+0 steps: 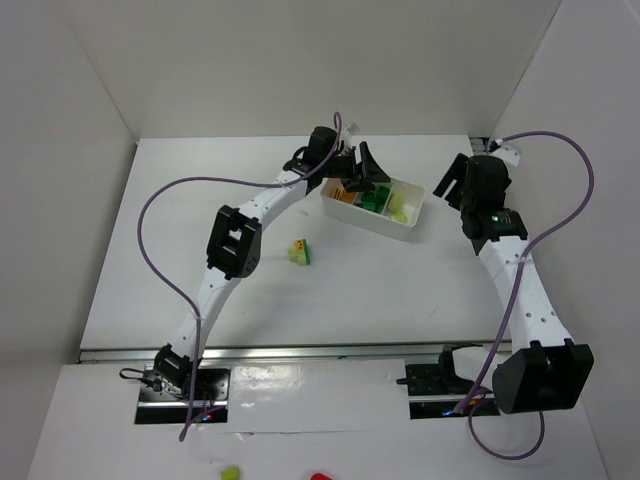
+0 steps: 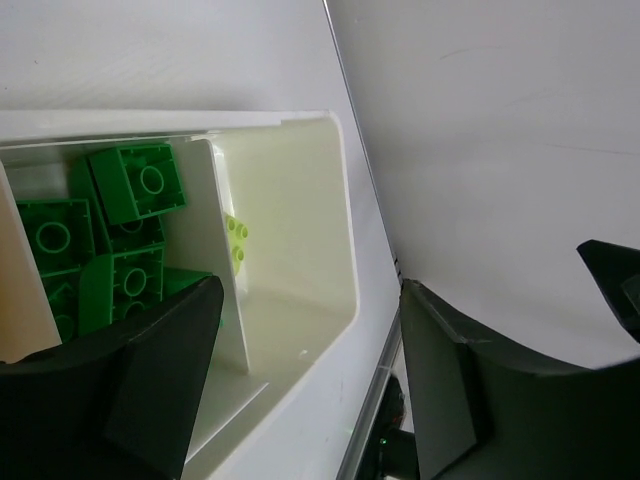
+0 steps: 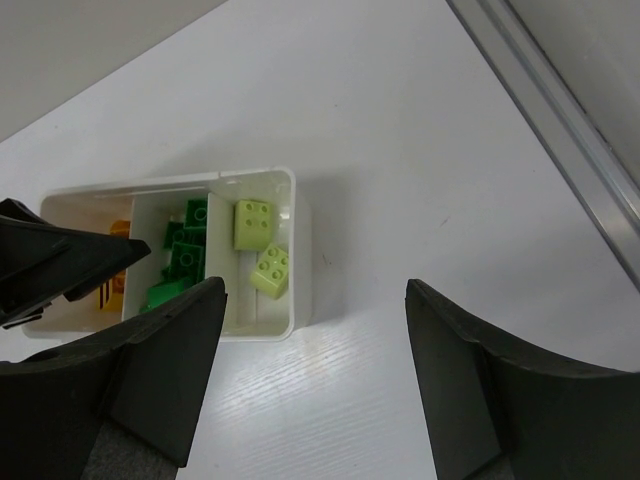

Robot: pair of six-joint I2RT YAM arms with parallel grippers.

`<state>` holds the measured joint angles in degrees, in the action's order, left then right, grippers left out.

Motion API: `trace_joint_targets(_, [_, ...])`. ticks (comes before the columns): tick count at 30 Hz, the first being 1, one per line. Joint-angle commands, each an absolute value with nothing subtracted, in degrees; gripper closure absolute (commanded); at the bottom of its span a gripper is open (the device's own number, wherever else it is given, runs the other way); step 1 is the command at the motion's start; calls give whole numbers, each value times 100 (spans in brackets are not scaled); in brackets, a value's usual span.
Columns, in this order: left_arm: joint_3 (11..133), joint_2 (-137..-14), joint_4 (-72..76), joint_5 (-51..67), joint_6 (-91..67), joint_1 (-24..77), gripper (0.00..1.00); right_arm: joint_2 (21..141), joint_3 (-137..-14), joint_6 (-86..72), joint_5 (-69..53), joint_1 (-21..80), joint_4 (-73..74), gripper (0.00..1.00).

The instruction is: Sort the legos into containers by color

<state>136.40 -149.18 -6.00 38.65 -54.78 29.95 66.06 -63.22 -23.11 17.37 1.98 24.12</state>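
Observation:
The white divided tray (image 1: pixel 370 222) sits at the back of the table. It holds orange legos (image 1: pixel 342 195) in one end, dark green legos (image 1: pixel 375 200) in the middle and pale yellow-green legos (image 1: pixel 400 208) in the other end. My left gripper (image 1: pixel 360 175) hovers over the tray, open and empty, with the green bricks (image 2: pixel 135 185) and a pale brick (image 2: pixel 237 241) below it. My right gripper (image 1: pixel 448 185) stands open and empty to the right of the tray (image 3: pixel 296 262), off the two pale bricks (image 3: pixel 262 248). A small cluster of pale, orange and green legos (image 1: pixel 300 251) lies on the table left of the tray.
White walls close in the table at the back and both sides. A metal rail (image 3: pixel 560 110) runs along the table's edge near the right gripper. Purple cables (image 1: pixel 160 250) loop beside both arms. A yellow-green piece (image 1: pixel 230 473) and a red piece (image 1: pixel 320 477) lie on the near ledge.

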Motion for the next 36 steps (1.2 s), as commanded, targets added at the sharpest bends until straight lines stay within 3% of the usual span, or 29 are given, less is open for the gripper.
trace_joint_targets(1, [13711,-14625,-483,3973,-5476,2971,19,6592,-6530,-2355,1740,167,2452,20])
trace_joint_targets(8, [13335,-13485,-1475,3290,-4205,2848,19,6592,-6469,-2303,1556,167,2391,20])
trace_joint_targets(11, [12351,-12363,-2081,2683,-3649,2795,24,6592,-6398,-2303,1407,167,2329,20])
trace_joint_targets(15, [10902,-11035,-2864,972,-2902,2795,29,6662,-6276,-2364,1187,167,2145,20])
trace_joint_targets(19, [8901,-9988,-3041,483,-2943,2646,29,6820,-6223,-2259,940,324,1960,20])
trace_joint_targets(26, [7139,-9019,-3041,334,-3699,2040,28,7390,-6608,-1266,440,2142,1994,21])
trace_joint_targets(31, [6926,-8517,-3041,334,-3867,1363,28,8427,-6741,-1335,545,3916,2241,20])
trace_joint_targets(36, [7031,-8517,-3155,764,-3867,748,28,9386,-7031,-2258,869,4412,2005,19])
